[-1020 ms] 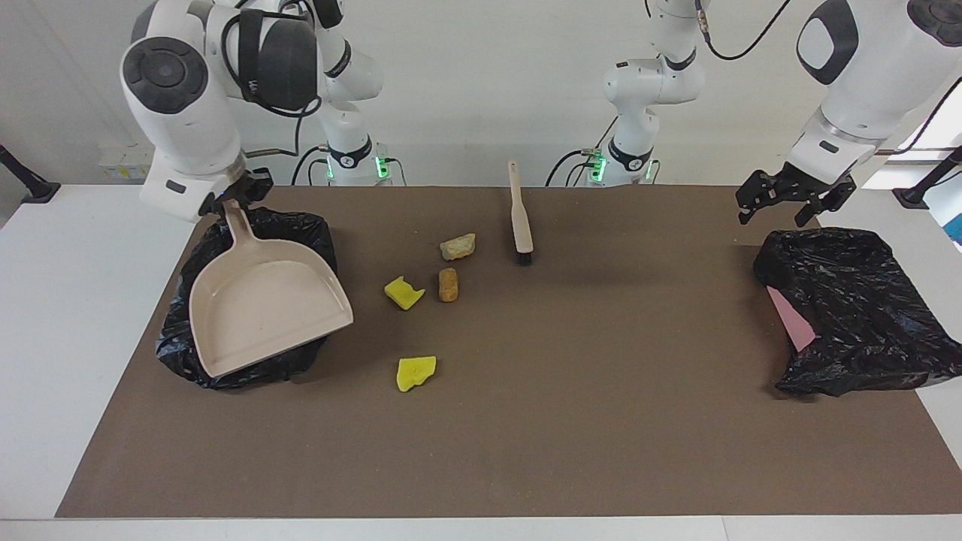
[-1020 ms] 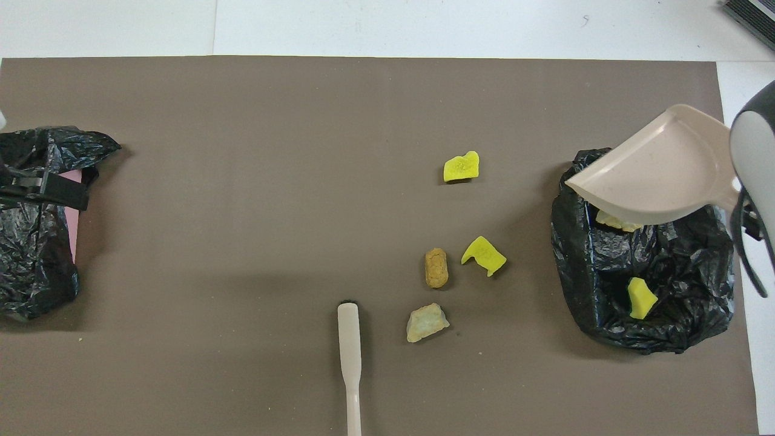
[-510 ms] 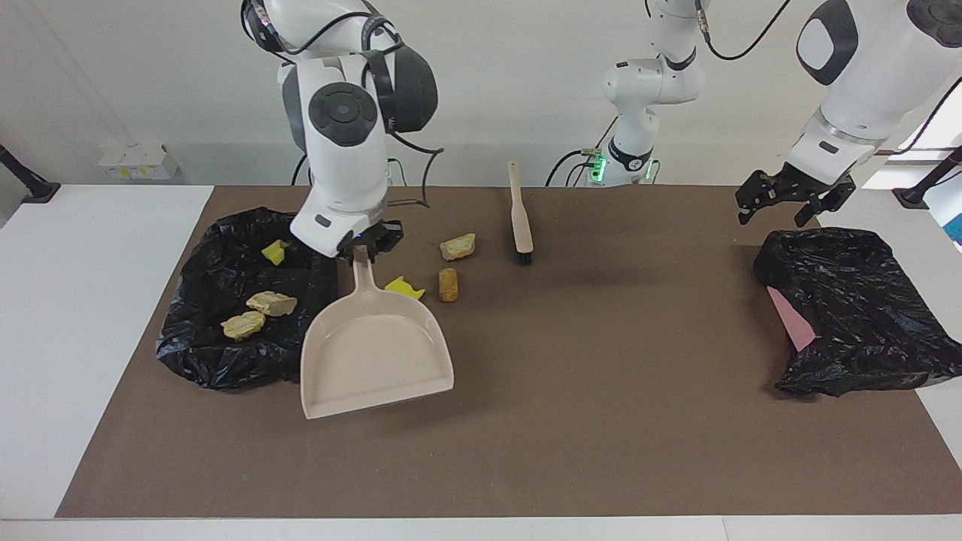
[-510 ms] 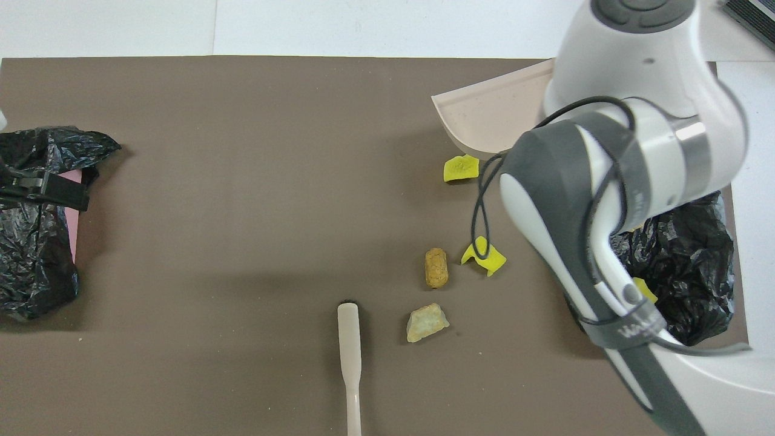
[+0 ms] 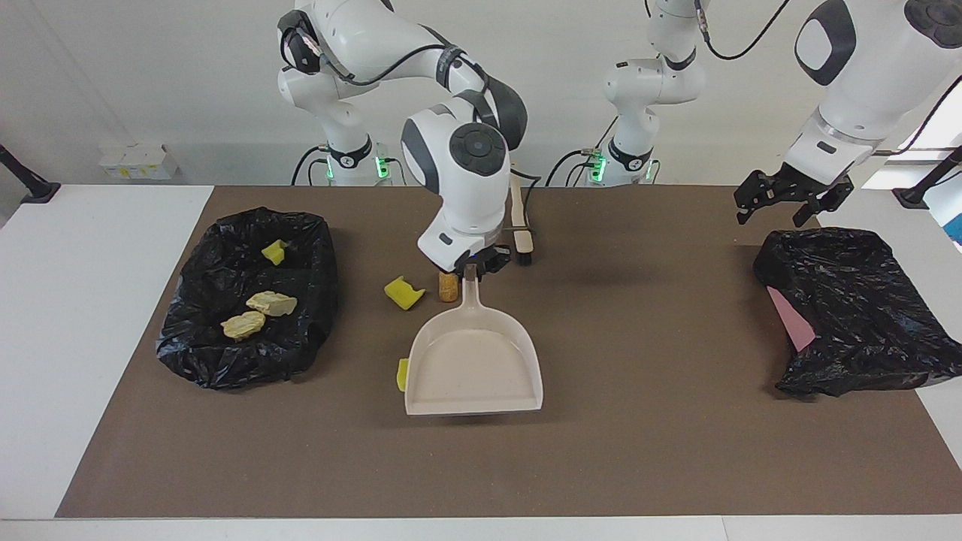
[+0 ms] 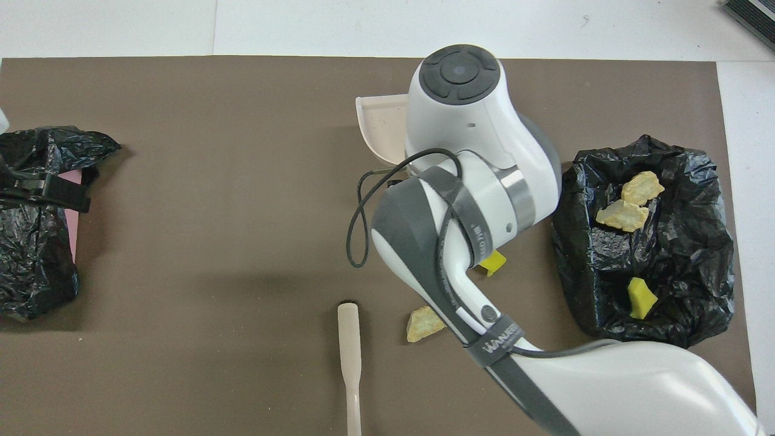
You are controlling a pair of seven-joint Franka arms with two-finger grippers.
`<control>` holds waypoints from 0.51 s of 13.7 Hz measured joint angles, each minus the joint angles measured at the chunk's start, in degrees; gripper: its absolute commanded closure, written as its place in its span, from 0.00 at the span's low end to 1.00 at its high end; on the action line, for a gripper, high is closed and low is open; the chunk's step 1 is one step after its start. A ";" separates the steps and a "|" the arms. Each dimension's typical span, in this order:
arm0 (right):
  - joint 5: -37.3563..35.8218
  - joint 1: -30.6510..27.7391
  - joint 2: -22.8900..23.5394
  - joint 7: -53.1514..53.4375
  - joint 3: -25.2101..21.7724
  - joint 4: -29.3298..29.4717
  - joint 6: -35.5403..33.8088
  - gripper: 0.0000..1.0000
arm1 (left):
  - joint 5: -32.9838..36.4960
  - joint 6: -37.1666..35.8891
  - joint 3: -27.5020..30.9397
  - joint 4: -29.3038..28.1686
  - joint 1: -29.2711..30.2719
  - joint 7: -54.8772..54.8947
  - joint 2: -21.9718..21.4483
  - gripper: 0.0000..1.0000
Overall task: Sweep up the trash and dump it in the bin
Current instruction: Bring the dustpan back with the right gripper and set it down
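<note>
My right gripper (image 5: 470,269) is shut on the handle of the beige dustpan (image 5: 473,368), which is low over the middle of the mat, its mouth away from the robots; the pan shows empty. A yellow sponge chunk (image 5: 403,292) and a brown lump (image 5: 448,286) lie beside the handle. Another yellow chunk (image 5: 401,374) peeks out at the pan's edge. A tan lump (image 6: 424,324) shows in the overhead view. The black-bagged bin (image 5: 188,353) holds two tan lumps (image 5: 270,303) and a yellow chunk (image 5: 273,252). My left gripper (image 5: 778,203) waits open.
The beige brush (image 6: 350,357) lies near the robots, bristles toward mid-mat, partly hidden by my right arm in the facing view. A second black bag (image 5: 849,308) with something pink in it sits at the left arm's end, below my left gripper.
My right arm carried the dustpan from over the bin to the middle of the mat and lowered it. The bin's contents are now uncovered. The left arm has not moved.
</note>
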 measured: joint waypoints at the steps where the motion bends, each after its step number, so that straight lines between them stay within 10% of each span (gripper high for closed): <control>1: 0.04 1.80 1.56 2.98 0.00 0.03 2.29 1.00 | 0.00 0.01 0.00 -0.02 0.00 0.00 0.00 0.00; 7: 0.07 6.54 7.07 7.05 -0.07 0.36 9.96 1.00 | -0.02 0.15 -0.01 -0.06 0.00 0.01 0.00 0.00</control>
